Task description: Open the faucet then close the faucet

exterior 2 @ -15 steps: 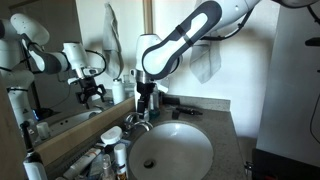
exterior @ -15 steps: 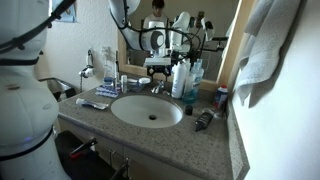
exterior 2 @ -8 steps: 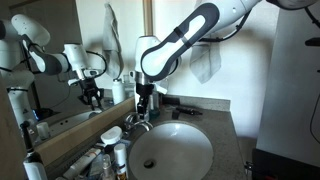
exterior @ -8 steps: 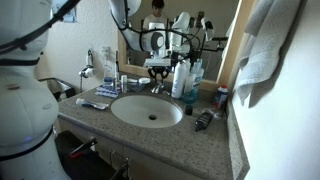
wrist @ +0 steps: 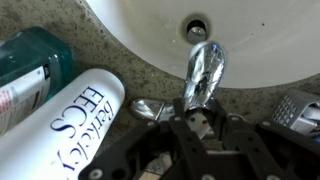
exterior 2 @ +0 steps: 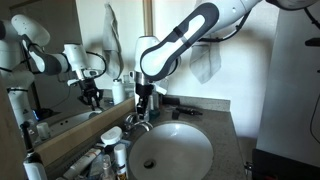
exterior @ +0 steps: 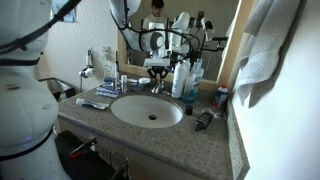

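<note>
The faucet [wrist: 205, 68] is a small chrome tap whose spout reaches over the white basin [wrist: 262, 50] toward the drain. In the wrist view my gripper [wrist: 198, 122] is shut on the faucet's top lever, with a black finger on either side of it. In both exterior views the gripper [exterior: 157, 72] [exterior 2: 143, 106] points straight down onto the faucet [exterior: 157, 89] [exterior 2: 135, 123] at the back rim of the basin [exterior: 147, 110] [exterior 2: 170, 155]. The lever itself is hidden by the fingers there.
A white bottle [wrist: 70, 125] and a teal bottle [wrist: 35, 65] lie close beside the faucet. Tall toiletry bottles [exterior: 185, 78] stand next to it on the granite counter [exterior: 200, 145]. A mirror runs behind, a towel [exterior: 265, 45] hangs nearby, and a dark object [exterior: 203, 120] lies on the counter.
The fingers have drawn together over the faucet's lever. The arm has stayed in the same place above the tap.
</note>
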Action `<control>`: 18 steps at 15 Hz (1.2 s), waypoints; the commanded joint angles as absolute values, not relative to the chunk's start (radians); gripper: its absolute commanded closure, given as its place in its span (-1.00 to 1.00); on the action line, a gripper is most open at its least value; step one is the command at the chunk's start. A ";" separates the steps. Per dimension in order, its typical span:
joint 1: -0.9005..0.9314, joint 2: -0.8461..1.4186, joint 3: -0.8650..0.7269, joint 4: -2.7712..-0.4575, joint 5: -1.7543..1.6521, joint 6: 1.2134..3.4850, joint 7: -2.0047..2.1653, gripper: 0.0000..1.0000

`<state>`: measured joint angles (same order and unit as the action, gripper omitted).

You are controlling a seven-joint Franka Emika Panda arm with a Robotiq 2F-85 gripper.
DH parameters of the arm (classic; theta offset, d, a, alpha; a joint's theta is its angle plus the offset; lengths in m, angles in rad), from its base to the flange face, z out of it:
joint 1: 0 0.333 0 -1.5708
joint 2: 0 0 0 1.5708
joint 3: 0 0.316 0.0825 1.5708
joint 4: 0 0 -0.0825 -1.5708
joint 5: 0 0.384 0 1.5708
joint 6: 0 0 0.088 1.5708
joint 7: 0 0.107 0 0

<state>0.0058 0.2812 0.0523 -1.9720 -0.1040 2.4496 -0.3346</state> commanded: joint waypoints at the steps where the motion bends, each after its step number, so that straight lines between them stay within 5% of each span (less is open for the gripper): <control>1: 0.003 0.269 0.061 -1.954 -0.105 2.483 -0.353 0.81; 18: 0.015 0.248 0.060 -1.939 -0.133 2.572 -0.342 0.82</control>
<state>0.0138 0.2589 0.0585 -1.9682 -0.1119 2.5325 -0.3330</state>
